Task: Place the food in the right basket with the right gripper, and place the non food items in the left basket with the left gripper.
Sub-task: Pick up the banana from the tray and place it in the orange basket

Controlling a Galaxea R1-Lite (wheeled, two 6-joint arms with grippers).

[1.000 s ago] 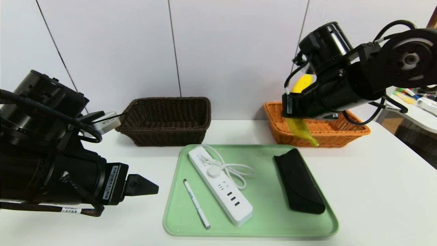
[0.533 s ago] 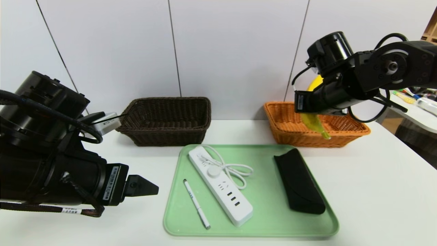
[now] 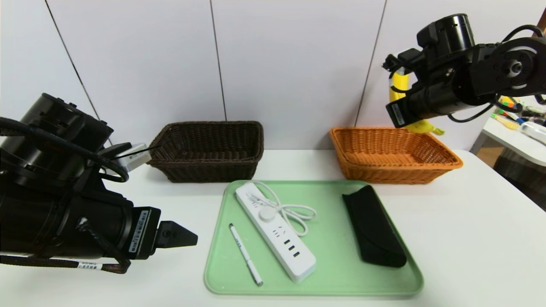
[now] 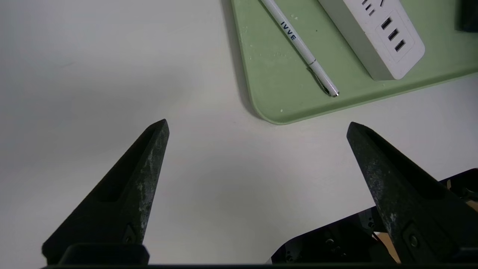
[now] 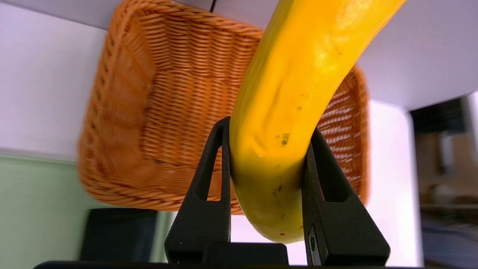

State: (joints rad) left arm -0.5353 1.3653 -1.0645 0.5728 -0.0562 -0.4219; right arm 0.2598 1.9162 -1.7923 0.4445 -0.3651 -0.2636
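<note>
Right gripper clamped on banana, held above the orange basket near its far edge: transport step, next lower into it and release; left gripper open, parked beside the tray.

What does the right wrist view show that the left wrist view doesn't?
Only the right wrist view shows the right gripper with its fingers shut on the banana, above the orange basket. Only the left wrist view shows the left gripper open over the bare table, plus the pen and power strip. Both show the green tray.
</note>
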